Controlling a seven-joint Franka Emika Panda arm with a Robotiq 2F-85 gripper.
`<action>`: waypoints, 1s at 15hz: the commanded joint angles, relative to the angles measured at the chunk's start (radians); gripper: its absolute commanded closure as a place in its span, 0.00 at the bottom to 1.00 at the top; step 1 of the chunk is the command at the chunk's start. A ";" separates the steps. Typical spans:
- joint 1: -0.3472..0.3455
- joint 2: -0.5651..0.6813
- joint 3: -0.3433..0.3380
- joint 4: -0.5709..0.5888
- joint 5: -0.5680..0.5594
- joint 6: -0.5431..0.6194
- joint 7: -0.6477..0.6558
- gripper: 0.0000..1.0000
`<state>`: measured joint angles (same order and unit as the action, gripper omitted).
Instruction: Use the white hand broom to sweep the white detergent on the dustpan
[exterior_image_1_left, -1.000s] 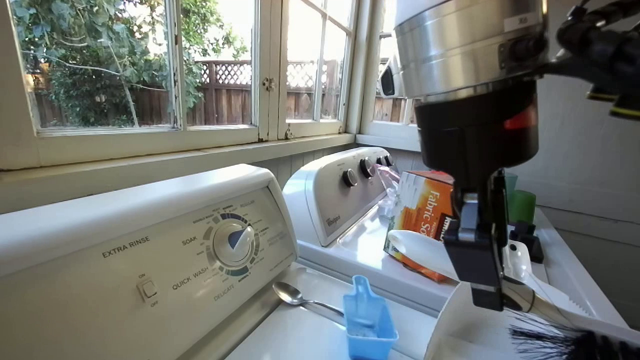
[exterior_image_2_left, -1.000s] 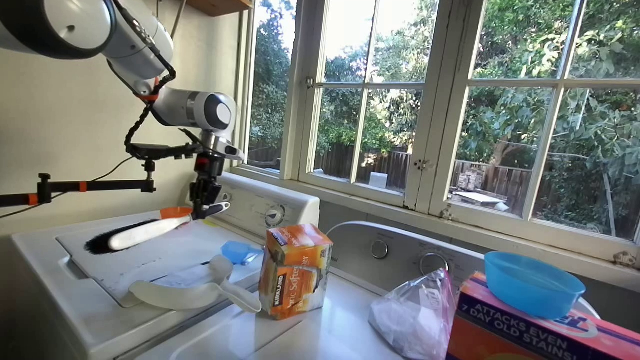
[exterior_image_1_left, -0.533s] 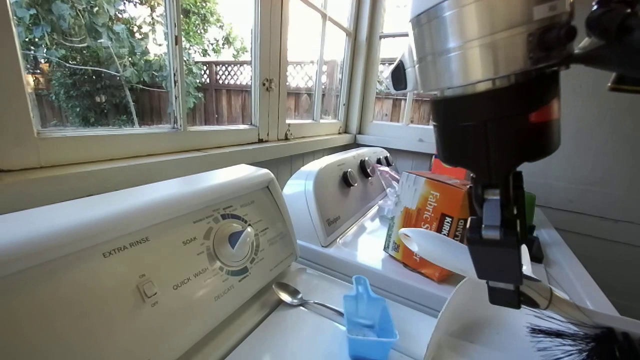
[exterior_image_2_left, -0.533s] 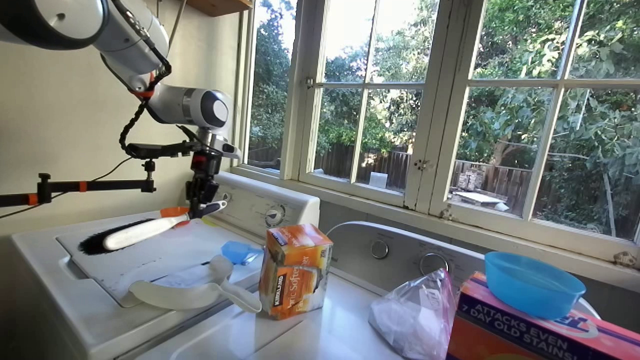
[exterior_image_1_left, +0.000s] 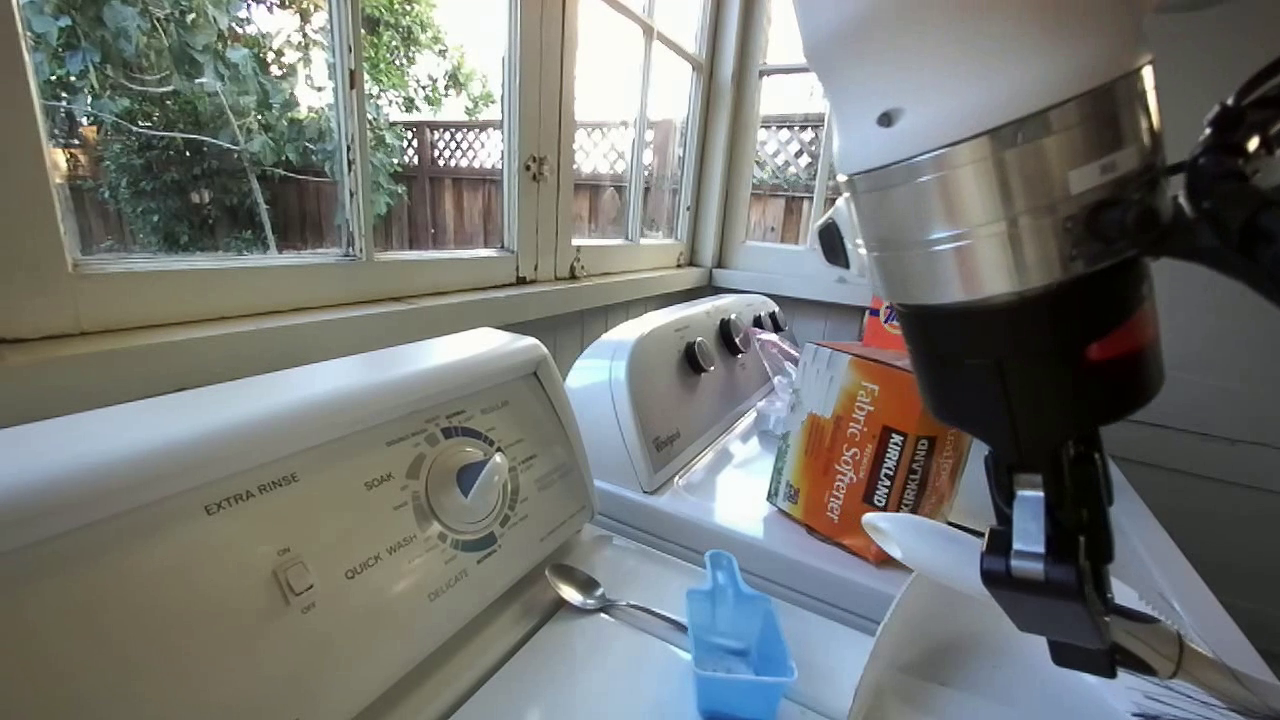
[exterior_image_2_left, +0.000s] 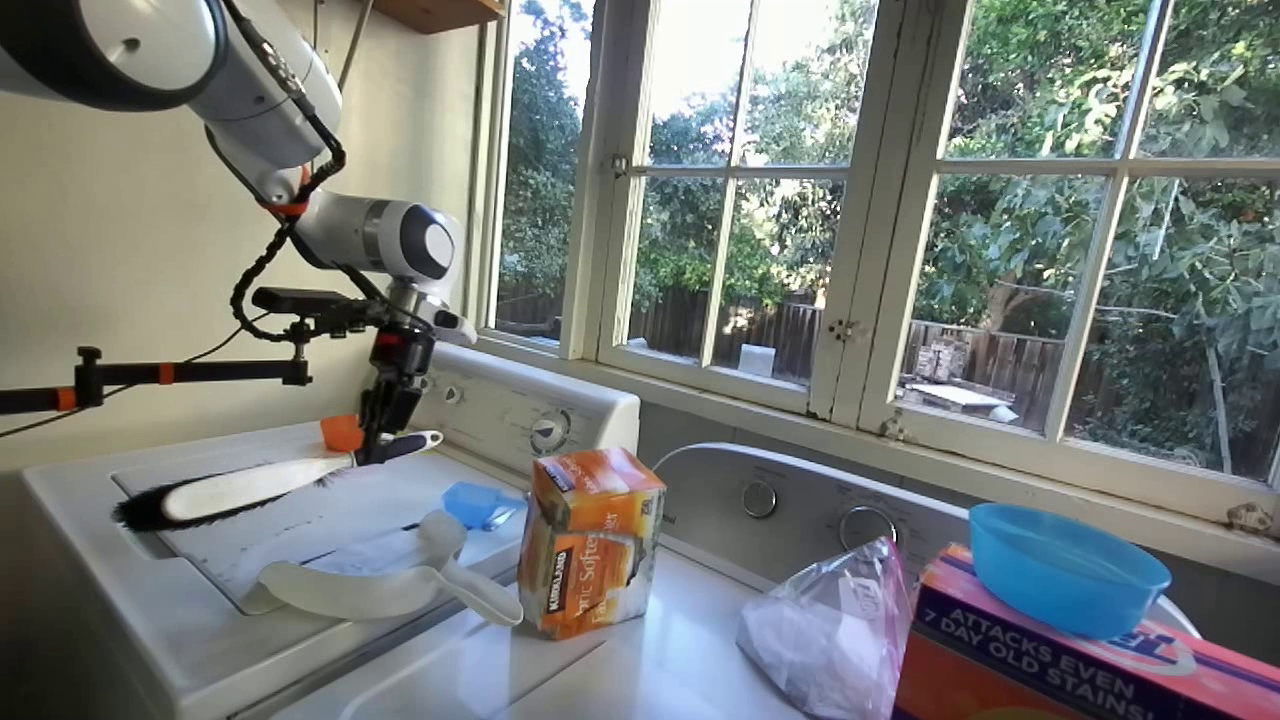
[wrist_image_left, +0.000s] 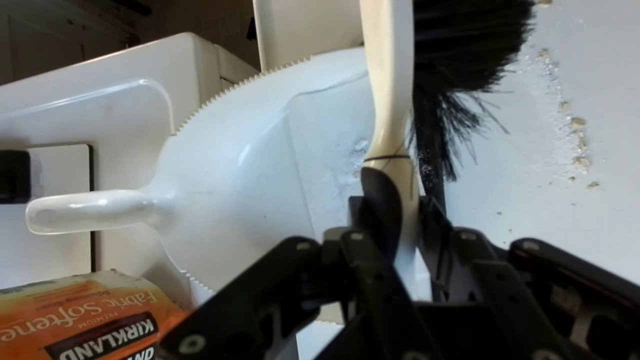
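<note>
Our gripper (wrist_image_left: 392, 215) is clasped on the handle of the broom (exterior_image_2_left: 270, 480), close to its neck. The broom is over the middle of the worktop (wrist_image_left: 600, 235), and from the wrist it covers part of the mouth of the pan (wrist_image_left: 230, 175); we cannot tell whether its bristles (wrist_image_left: 465, 55) touch anything.

Direction looks like our main risk. A line of powder (wrist_image_left: 577, 135) lies beyond the bristle tips, so a stroke begun here would likely drive it toward the worktop edge farthest from the next machine (exterior_image_2_left: 620, 680); we judge the broom must first pass over it. Nothing holds the pan, and its handle overhangs the edge by that machine, so catching its lip could shove it that way. Drag could also twist the broom in our one narrow hold.

The broom's long axis runs between the edge by the panel (exterior_image_1_left: 330, 510) and the front edge, roughly square to the pan's handle. The head points to the front edge, the butt to the panel, and the bristles face the powder.
</note>
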<state>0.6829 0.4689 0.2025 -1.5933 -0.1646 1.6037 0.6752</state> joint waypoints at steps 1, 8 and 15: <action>0.007 -0.025 -0.006 -0.033 -0.019 -0.025 0.077 0.93; 0.033 -0.003 -0.009 -0.037 -0.115 -0.106 0.275 0.93; 0.087 0.031 -0.017 -0.031 -0.203 -0.125 0.430 0.93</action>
<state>0.7458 0.4853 0.1946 -1.6279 -0.3275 1.4945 1.0323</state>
